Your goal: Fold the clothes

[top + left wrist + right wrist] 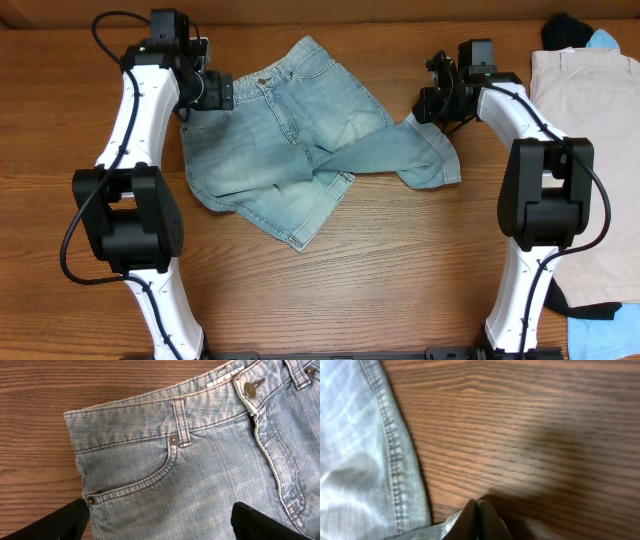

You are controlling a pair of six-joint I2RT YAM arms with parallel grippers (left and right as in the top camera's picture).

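Observation:
The light-blue denim shorts (300, 150) lie front side up in the middle of the table, with one leg twisted out to the right. My left gripper (215, 92) is open just above the waistband's left end. In the left wrist view its jaws (160, 525) straddle the front pocket (135, 470), with the button (250, 389) at upper right. My right gripper (432, 105) is at the right leg's far corner. In the right wrist view its jaws (477, 520) are shut on a hem edge of the shorts (365, 460).
A beige garment (590, 120) lies at the right edge, with a black item (565, 30) and a light-blue item (603, 40) behind it. More light-blue cloth (600, 330) sits at the bottom right. Bare wood table (380, 270) lies in front of the shorts.

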